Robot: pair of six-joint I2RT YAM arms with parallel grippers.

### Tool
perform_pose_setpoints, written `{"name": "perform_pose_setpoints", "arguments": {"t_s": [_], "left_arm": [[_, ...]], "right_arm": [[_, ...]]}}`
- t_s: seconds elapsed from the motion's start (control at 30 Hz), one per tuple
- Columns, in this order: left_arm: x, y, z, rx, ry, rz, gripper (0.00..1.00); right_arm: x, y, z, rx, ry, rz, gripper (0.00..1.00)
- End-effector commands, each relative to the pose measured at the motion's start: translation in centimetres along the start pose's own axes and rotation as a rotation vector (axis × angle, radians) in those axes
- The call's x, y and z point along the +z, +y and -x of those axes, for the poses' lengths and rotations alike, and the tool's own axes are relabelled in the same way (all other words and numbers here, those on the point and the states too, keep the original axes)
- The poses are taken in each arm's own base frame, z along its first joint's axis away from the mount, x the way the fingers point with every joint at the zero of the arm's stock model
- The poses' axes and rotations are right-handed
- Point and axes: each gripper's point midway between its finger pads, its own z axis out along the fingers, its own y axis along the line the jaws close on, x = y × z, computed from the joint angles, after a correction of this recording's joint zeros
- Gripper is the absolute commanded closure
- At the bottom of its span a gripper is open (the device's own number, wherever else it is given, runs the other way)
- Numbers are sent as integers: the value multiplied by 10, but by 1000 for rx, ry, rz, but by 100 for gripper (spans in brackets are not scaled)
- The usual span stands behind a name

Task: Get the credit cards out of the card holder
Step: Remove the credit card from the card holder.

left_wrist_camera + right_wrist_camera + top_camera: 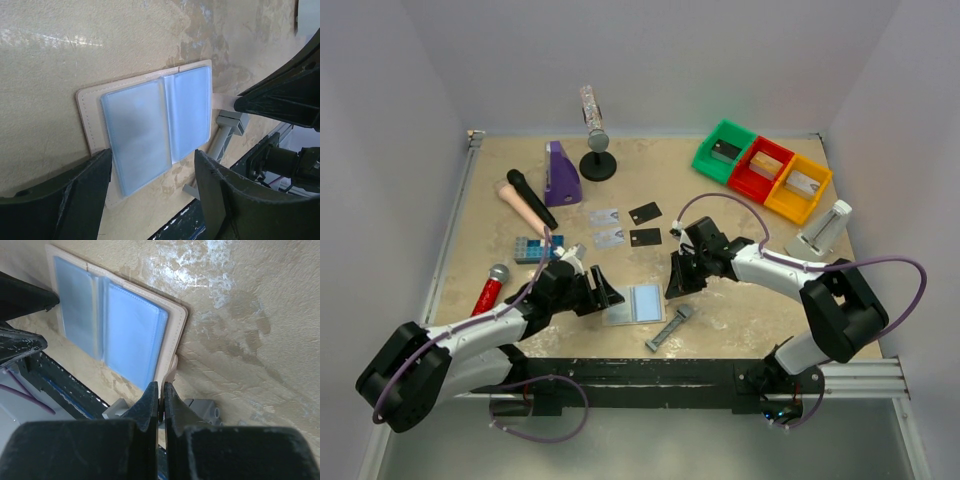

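The card holder (638, 302) lies open and flat on the worktop (740, 310) between your two tools, its pale blue panels facing up. Your left tool (607, 294) has its jaws wide apart, straddling one end of the holder and gripping nothing. Your right tool (677, 285) is closed tight, its tips at the holder's tan tab (172, 371); whether it pinches that tab cannot be told. Four credit cards (610, 236) lie on the worktop beyond the holder, two grey and two black.

9 o'clock of card holder (638, 302): left gripper (609, 296)
3 o'clock: right gripper (676, 287)
5 o'clock: grey bar tool (670, 327)
12 o'clock: free passage
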Motion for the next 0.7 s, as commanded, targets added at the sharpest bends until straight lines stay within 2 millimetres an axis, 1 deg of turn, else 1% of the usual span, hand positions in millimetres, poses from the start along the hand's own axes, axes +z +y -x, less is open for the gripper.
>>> {"name": "perform_pose_setpoints", "arguments": {"t_s": [0.0,0.2,0.47,0.67], "left_arm": [[-1,-14,12,16,-42,-20,29],[3,-15,7,17,-23,-26,29],[8,-31,8,30,-6,-80,29],[12,-39,7,34,13,-109,29]], "right_arm": [[-3,14,10,-18,-30,48,100],[-1,16,9,-16,-30,60,100],[4,19,5,-14,-8,75,100],[7,23,3,-16,4,86,100]]}}
